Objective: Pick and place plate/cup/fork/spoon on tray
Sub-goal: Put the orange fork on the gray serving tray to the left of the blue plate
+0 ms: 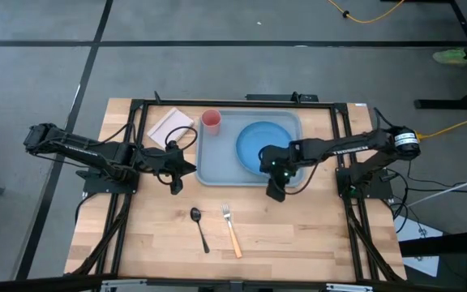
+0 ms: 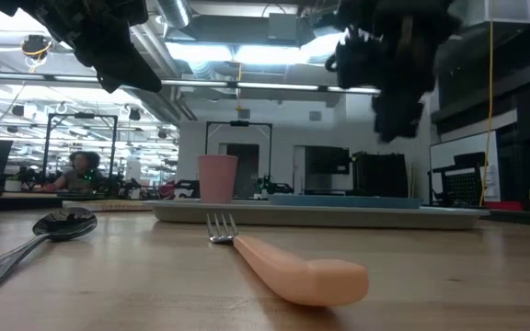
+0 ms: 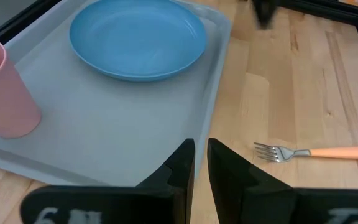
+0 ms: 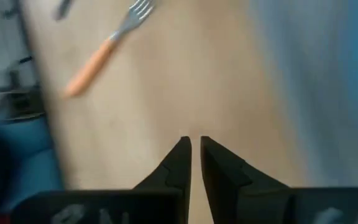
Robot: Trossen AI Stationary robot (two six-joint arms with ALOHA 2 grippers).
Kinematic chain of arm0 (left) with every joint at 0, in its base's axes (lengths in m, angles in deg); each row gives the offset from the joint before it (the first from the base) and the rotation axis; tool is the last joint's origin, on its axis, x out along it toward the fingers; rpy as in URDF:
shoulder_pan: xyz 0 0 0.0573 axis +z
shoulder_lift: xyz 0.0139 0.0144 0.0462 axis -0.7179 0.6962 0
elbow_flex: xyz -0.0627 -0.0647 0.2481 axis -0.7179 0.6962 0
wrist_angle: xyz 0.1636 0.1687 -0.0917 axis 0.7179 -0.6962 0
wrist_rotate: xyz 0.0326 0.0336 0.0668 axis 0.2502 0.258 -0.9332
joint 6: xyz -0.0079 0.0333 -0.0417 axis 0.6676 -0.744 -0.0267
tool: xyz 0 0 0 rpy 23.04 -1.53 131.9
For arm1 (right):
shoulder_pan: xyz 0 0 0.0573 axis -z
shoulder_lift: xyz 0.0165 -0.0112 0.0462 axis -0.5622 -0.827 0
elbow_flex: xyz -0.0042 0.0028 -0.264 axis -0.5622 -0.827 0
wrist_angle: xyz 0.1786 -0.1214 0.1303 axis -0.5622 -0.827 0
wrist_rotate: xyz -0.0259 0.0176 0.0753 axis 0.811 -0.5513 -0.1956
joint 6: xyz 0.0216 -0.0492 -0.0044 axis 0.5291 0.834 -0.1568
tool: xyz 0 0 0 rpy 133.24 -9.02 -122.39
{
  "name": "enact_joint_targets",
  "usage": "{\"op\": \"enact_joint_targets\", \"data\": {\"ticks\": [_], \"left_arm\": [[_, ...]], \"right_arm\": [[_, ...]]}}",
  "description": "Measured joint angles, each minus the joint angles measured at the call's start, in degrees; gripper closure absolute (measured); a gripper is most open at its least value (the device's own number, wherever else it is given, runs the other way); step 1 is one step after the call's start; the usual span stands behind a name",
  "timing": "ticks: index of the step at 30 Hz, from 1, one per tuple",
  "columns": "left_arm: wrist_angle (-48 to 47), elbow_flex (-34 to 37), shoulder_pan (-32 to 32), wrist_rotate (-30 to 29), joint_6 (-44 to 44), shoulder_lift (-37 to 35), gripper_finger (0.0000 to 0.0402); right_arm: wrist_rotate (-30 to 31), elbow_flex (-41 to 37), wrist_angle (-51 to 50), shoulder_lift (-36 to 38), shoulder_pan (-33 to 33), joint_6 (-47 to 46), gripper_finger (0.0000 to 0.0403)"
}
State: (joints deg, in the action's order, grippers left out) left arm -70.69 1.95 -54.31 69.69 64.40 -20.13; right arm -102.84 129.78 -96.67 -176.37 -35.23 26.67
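Note:
The blue plate (image 1: 264, 146) lies on the right half of the grey-blue tray (image 1: 217, 166). The pink cup (image 1: 211, 120) stands upright in the tray's far left corner. The dark spoon (image 1: 199, 228) and the orange-handled fork (image 1: 231, 229) lie side by side on the wood, near of the tray. My left gripper (image 3: 201, 149) is shut and empty, level at the tray's near left corner (image 1: 190, 167). My right gripper (image 4: 196, 146) is shut and empty above the tray's near rim (image 1: 276, 191), right of the fork, which shows in the right wrist view (image 4: 104, 50).
A beige pad (image 1: 171, 126) lies left of the tray at the far side. Black frame rails (image 1: 136, 130) run along the table's left, right and far edges. Bare wood (image 1: 314, 235) lies near of the tray, around the spoon and fork.

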Motion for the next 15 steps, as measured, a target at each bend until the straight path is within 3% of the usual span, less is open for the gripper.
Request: {"op": "enact_joint_targets", "data": {"ticks": [2,5,8,12,15], "left_arm": [[0.0,0.0,-0.01,0.0,0.19,0.0,0.0365],[0.0,0.0,0.0,0.11,2.16,0.0,0.0365],[0.0,0.0,-0.01,0.58,5.45,0.0,0.0365],[-0.02,0.0,0.0,0.6,7.53,0.0,0.0365],[-0.02,0.0,0.0,2.55,8.46,0.0,0.0365]], "right_arm": [[-3.08,1.14,-2.9,0.0,-2.45,-2.13,0.0362],[-5.33,1.74,-9.55,0.02,-7.39,5.08,0.0362],[-2.86,-0.07,-13.8,0.02,-13.86,3.16,0.0362],[4.8,-2.8,-7.23,-0.07,-19.54,-4.63,0.0362],[9.4,-5.76,5.83,-0.44,-22.78,-12.49,0.0362]]}}
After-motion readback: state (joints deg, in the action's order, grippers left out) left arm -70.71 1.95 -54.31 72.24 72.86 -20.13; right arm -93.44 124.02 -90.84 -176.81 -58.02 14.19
